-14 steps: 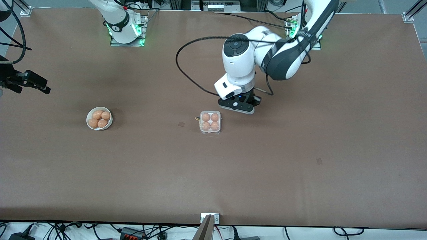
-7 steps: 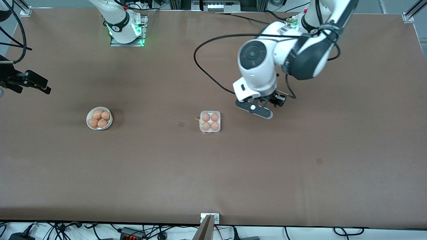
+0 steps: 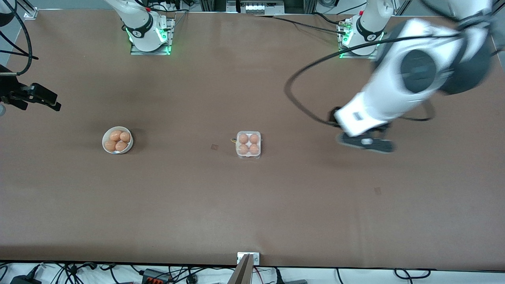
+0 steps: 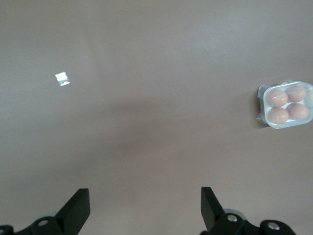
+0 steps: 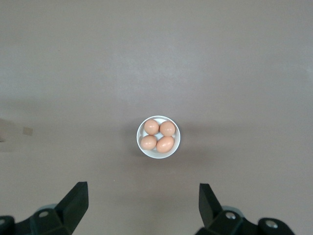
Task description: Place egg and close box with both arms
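Both sets of jaws stand wide apart with nothing between them: your left gripper shows its two fingers spread over bare table, and your right gripper shows the same over the bowl.

Since a second ago your left arm has swung away from beside the box toward its own end of the table, and its gripper has gone from nearly shut to fully spread. Your right arm waits, its gripper unmoved at the table's edge.

You have the box near the table's middle, lid down, four brown eggs inside, one per cell. The round white bowl also holds four eggs, toward the right arm's end.

The brown table has cables along its edges.
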